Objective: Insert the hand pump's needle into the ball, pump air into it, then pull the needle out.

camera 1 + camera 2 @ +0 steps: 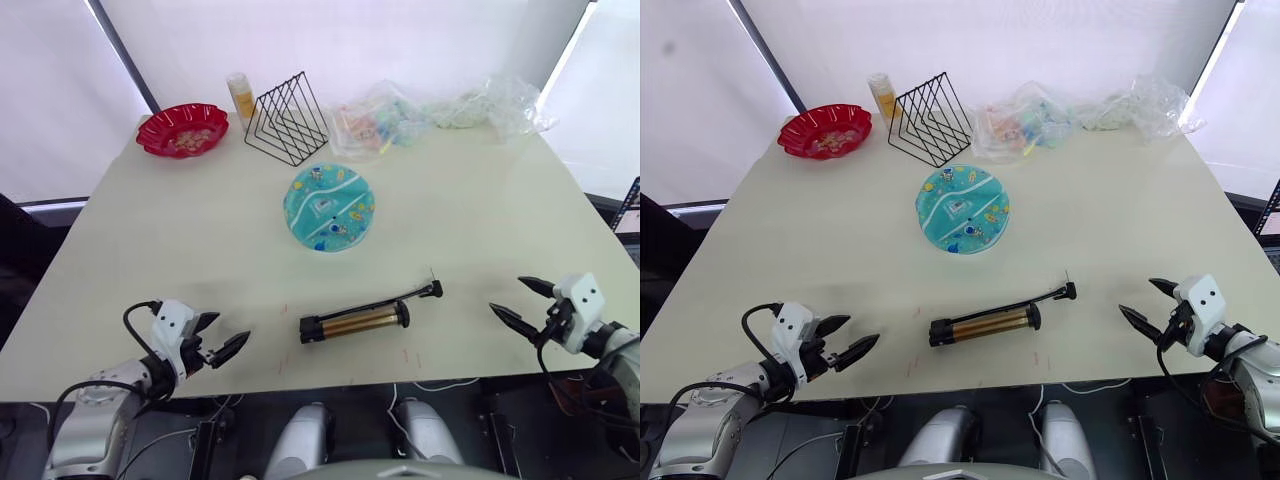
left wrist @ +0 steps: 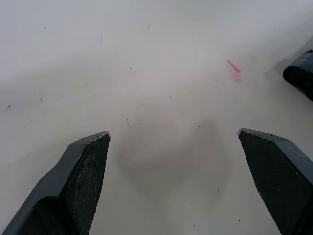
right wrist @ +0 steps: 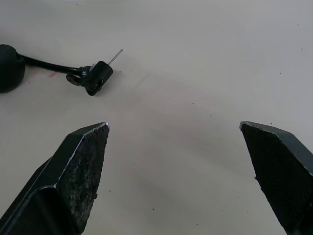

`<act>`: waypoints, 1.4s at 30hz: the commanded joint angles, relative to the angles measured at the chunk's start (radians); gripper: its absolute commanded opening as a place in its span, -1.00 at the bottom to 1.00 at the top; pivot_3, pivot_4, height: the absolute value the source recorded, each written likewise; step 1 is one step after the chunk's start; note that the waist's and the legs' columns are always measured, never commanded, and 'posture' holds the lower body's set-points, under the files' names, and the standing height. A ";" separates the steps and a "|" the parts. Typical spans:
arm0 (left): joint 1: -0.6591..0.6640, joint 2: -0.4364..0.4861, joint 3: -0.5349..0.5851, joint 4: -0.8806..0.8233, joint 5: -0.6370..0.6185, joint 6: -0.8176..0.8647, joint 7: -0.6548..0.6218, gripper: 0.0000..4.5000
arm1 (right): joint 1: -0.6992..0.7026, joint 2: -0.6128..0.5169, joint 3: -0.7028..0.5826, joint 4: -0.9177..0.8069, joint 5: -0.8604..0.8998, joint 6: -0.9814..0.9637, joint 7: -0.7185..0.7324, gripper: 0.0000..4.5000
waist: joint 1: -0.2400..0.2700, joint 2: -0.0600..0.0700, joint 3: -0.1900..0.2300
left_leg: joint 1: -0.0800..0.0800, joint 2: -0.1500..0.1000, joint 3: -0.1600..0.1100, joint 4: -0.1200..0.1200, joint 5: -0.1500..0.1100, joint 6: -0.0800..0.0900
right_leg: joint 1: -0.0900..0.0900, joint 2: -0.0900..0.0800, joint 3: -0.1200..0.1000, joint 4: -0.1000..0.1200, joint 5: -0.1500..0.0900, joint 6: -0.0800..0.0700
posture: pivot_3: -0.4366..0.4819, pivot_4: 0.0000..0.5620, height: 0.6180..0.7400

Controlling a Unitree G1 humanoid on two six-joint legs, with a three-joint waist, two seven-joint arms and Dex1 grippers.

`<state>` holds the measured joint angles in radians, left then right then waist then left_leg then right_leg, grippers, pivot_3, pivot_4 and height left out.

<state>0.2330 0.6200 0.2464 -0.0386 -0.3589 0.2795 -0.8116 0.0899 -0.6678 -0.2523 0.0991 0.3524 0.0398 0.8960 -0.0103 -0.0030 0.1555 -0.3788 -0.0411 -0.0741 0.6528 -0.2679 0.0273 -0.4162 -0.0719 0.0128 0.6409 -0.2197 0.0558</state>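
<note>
- Left hand point(image 1: 218, 341) hovers low over the near-left corner of the table point(image 1: 480, 200), fingers spread apart, nothing between them.
- Right hand point(image 1: 520, 302) sits at the near-right edge, fingers also spread wide, empty.
- Hand pump point(image 1: 355, 322) lies flat on the table near the front edge, roughly centred between the two hands and apart from both. Bronze barrel runs left-right, slightly angled.
- Black hose leads from the pump's left end along the barrel up to a black tip; the needle point(image 3: 115, 57) sticks out of that tip, pointing toward the far side and resting on bare table.
- Right wrist view has the needle tip ahead of the right hand's fingers point(image 3: 80, 161), not between them.
- Left wrist view: bare table with a pink mark point(image 2: 234, 67) and one black pump end cap at the edge of frame.
- Ball point(image 1: 329, 207) is a flat teal disc, lying mid-table, beyond the pump and well apart from it. Needle not in it.
- Far left: red scalloped bowl point(image 1: 182, 129) with small items inside; a yellow-labelled bottle point(image 1: 241, 97) beside it.
- Black wire rack point(image 1: 288, 118) stands just beyond the ball.
- Clear plastic bags point(image 1: 440, 112) are piled along the far right edge.
</note>
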 commanded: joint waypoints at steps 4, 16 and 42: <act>0.007 0.014 0.035 -0.046 -0.019 0.012 0.005 0.97 | 0.002 0.007 -0.034 0.008 0.024 -0.028 0.011 1.00 | 0.000 0.000 0.000 | 0.000 0.000 0.000 0.000 0.000 0.000 | 0.000 0.000 0.000 0.000 0.000 0.000 | -0.05 -0.47 1.00; -0.085 0.077 0.005 -0.047 -0.051 0.059 -0.087 0.97 | 0.021 0.010 -0.043 -0.059 0.092 0.031 0.025 1.00 | 0.000 0.000 0.000 | 0.000 0.000 0.000 0.000 0.000 0.000 | 0.000 0.000 0.000 0.000 0.000 0.000 | -0.05 -0.47 1.00; -0.783 -0.017 -0.524 0.083 0.119 0.106 -0.342 0.97 | 0.130 -0.024 -0.123 -0.337 0.203 0.069 0.120 1.00 | -0.001 -0.002 0.002 | -0.001 0.000 0.001 0.002 0.000 0.000 | 0.001 0.002 -0.001 0.001 0.000 0.000 | -0.05 -0.47 1.00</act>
<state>-0.5295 0.6086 -0.2649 0.0558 -0.2527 0.3930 -1.1461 0.2161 -0.6745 -0.3497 -0.1944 0.5344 0.1102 1.0023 -0.0112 -0.0053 0.1576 -0.3794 -0.0414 -0.0735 0.6551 -0.2678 0.0274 -0.4154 -0.0701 0.0123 0.6416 -0.2196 0.0563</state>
